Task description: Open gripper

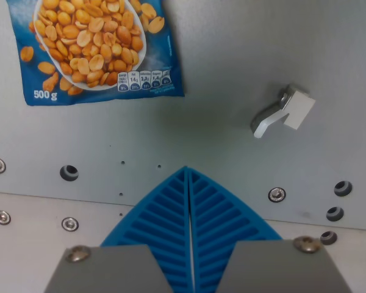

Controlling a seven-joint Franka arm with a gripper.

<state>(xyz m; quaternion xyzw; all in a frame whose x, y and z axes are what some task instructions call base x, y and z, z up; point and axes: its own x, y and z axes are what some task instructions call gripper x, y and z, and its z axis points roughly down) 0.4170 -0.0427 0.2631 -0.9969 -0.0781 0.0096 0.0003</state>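
Observation:
My gripper fills the bottom middle of the wrist view. Its two blue ribbed fingers press flat against each other along a thin centre line, with nothing held between them. Their tips meet in a point over a bare grey metal plate. A blue bag of peanuts, marked 500 g, lies flat at the upper left, well apart from the fingertips.
A small white plastic bracket is fixed to the plate at the wrist view's right. Screws and round holes dot the plate, and a seam runs across it near the fingers.

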